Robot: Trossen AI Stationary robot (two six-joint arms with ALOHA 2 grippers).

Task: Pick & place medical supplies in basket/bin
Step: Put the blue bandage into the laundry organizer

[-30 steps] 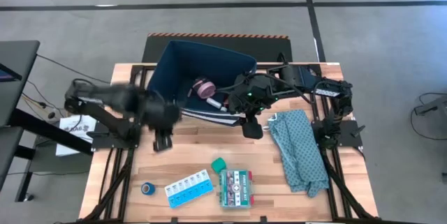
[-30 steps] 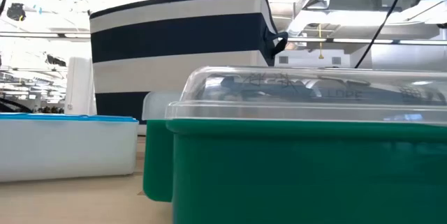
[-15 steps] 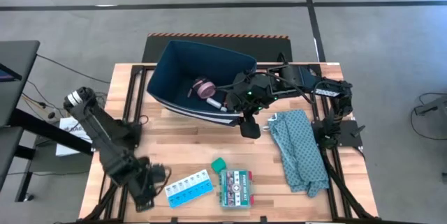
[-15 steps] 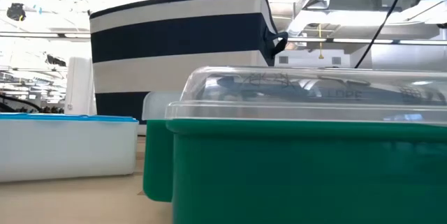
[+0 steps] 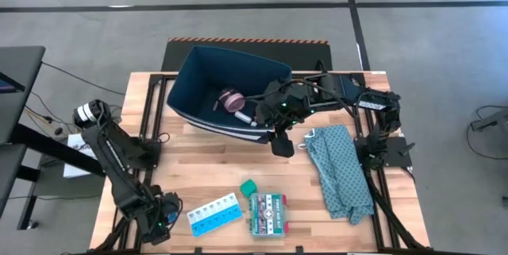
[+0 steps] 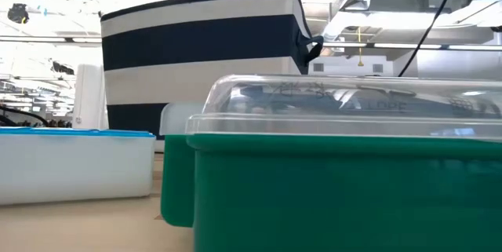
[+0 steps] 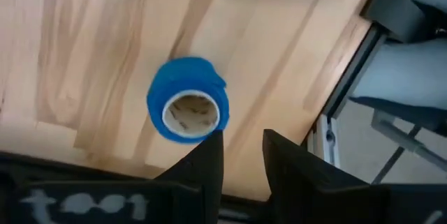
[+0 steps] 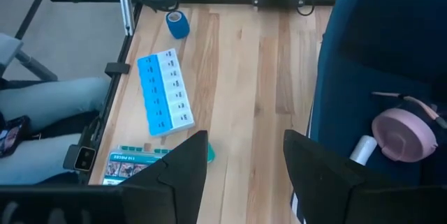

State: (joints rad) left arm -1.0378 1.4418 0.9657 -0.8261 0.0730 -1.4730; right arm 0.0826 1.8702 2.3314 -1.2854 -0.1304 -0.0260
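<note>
Wooden table (image 5: 222,171), pink roll (image 5: 232,100) in bin (image 5: 198,76)

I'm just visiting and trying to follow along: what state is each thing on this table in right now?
Bin: standing upright, mouth open.
Pink roll: inside the bin.
Blue tape roll: on the table, not gripped.
Pill organizer: flat on the table, lids shut.
Green-red box: lying flat.
Left gripper: open, beside the tape.
Right gripper: open, empty, at the bin's mouth.
Cloth: crumpled.
</note>
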